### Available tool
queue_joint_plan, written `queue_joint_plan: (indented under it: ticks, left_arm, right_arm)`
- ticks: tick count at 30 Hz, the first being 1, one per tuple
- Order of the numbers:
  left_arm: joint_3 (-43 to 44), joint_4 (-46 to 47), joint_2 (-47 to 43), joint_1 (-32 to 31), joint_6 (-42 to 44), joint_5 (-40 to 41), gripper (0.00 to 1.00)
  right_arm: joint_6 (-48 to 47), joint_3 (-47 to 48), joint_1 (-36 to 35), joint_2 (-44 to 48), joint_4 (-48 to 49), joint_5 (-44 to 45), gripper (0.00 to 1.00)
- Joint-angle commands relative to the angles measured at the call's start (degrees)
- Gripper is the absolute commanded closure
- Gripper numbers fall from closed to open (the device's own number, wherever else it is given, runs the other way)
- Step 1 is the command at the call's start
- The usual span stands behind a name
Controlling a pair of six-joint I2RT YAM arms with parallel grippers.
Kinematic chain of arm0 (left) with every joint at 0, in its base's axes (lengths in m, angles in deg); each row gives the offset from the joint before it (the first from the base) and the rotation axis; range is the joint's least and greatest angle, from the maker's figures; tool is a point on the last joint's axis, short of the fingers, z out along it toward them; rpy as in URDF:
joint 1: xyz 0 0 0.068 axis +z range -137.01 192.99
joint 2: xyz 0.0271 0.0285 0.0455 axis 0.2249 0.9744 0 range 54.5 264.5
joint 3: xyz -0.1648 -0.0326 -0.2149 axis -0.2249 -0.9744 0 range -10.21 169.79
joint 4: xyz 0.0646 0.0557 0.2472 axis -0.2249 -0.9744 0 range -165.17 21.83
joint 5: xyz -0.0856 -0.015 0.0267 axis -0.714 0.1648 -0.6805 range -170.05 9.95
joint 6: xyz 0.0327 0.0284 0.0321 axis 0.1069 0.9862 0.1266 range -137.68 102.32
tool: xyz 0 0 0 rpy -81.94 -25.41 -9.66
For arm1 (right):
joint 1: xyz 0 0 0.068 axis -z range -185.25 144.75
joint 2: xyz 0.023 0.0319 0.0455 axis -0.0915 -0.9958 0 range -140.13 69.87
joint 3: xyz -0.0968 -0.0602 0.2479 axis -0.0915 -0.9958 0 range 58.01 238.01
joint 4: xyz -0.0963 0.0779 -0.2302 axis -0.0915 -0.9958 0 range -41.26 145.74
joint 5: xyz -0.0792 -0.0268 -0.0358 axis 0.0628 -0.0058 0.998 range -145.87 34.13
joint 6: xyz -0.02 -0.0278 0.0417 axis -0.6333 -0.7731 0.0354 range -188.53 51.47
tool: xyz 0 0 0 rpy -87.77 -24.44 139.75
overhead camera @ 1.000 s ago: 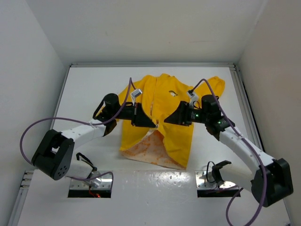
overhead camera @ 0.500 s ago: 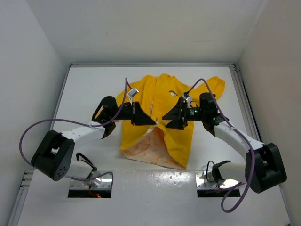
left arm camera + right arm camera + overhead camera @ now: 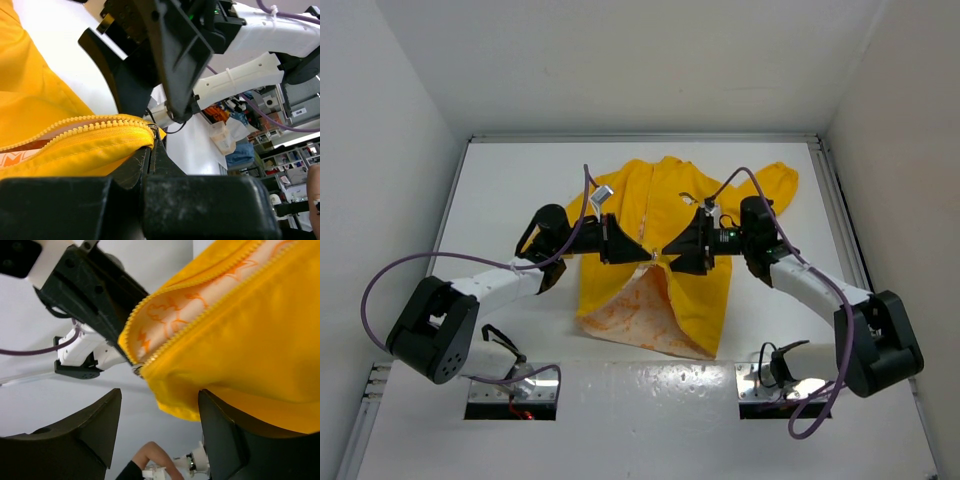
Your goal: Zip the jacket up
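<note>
The yellow jacket [image 3: 670,205] lies mid-table with its front held up at the zipper, unzipped above the slider, with the lower front flaps spread and the orange-speckled lining [image 3: 638,308] showing. My left gripper [image 3: 646,256] is shut on the jacket's left front edge [image 3: 100,142] right at the zipper slider [image 3: 152,131]. My right gripper [image 3: 670,254] is open, facing the left one. A corner of the right front panel [image 3: 175,400] hangs between its fingers [image 3: 95,430]. The slider also shows in the right wrist view [image 3: 137,371], just beyond the fingertips.
White walls enclose the table on three sides. Purple cables [image 3: 380,285] loop off both arms. The jacket's right sleeve [image 3: 775,185] spreads toward the back right. Two cut-outs [image 3: 510,395] with mounts sit at the near edge.
My right gripper has barely moved across the jacket, and its tips still nearly meet the left gripper at the zipper. The left gripper has barely moved, still holding the edge.
</note>
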Motion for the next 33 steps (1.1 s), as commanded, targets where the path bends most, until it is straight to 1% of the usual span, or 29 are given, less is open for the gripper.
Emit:
queue_joint_plan:
  ticks: [1, 4, 7, 8, 11, 12, 14, 21, 24, 25, 27, 30, 33]
  left_arm:
    - [0.13, 2.04, 0.18, 0.57, 2.35, 0.81, 1.00]
    - [0.66, 2.04, 0.70, 0.57, 2.88, 1.34, 1.00]
    - [0.66, 1.51, 0.71, 0.57, 2.88, 1.34, 1.00]
    - [1.18, 1.51, 0.71, 0.57, 2.88, 1.86, 1.00]
    - [1.19, 1.51, 0.71, 0.57, 2.88, 1.87, 1.00]
    - [1.19, 1.51, 0.71, 0.57, 2.88, 1.87, 1.00]
    - [1.19, 2.04, 0.71, 0.57, 2.88, 1.87, 1.00]
    - [1.19, 3.09, 0.71, 0.57, 1.65, 1.87, 1.00]
    - [1.19, 3.71, 0.71, 0.57, 0.42, 1.87, 1.00]
    - [1.19, 3.71, 0.71, 0.57, -0.19, 1.87, 1.00]
    - [1.19, 3.71, 0.71, 0.57, -0.72, 1.34, 1.00]
    - [1.71, 3.71, 0.71, 0.04, -1.34, 0.28, 1.00]
    - [1.71, 2.49, 0.71, 0.04, -1.34, 0.28, 1.00]
  right_arm:
    - [1.91, 3.48, -1.23, 0.05, 5.49, -1.86, 0.37]
    - [1.91, 4.36, -2.02, -0.29, 6.72, -2.21, 0.40]
    - [1.56, 4.37, -2.29, -0.65, 7.16, -2.39, 0.48]
    - [1.13, 4.45, -2.29, -0.65, 7.07, -2.39, 0.54]
    - [0.60, 4.54, -2.46, -1.00, 7.07, -2.39, 0.63]
    - [0.51, 4.45, -2.46, -1.00, 7.25, -2.39, 0.71]
    - [-0.02, 4.54, -2.46, -1.35, 7.16, -2.48, 0.77]
    - [-1.60, 5.24, -2.46, -2.05, 6.37, -1.43, 0.78]
    - [-2.56, 5.86, -2.37, -2.58, 6.28, -0.72, 0.84]
    - [-3.35, 6.12, -2.46, -2.76, 6.19, -0.63, 0.88]
    - [-4.41, 6.21, -2.64, -3.02, 5.75, -0.37, 0.91]
    - [-6.08, 6.47, -2.38, -2.76, 5.75, -0.19, 0.99]
    - [-8.98, 7.35, -2.81, -2.41, 5.84, -1.33, 1.00]
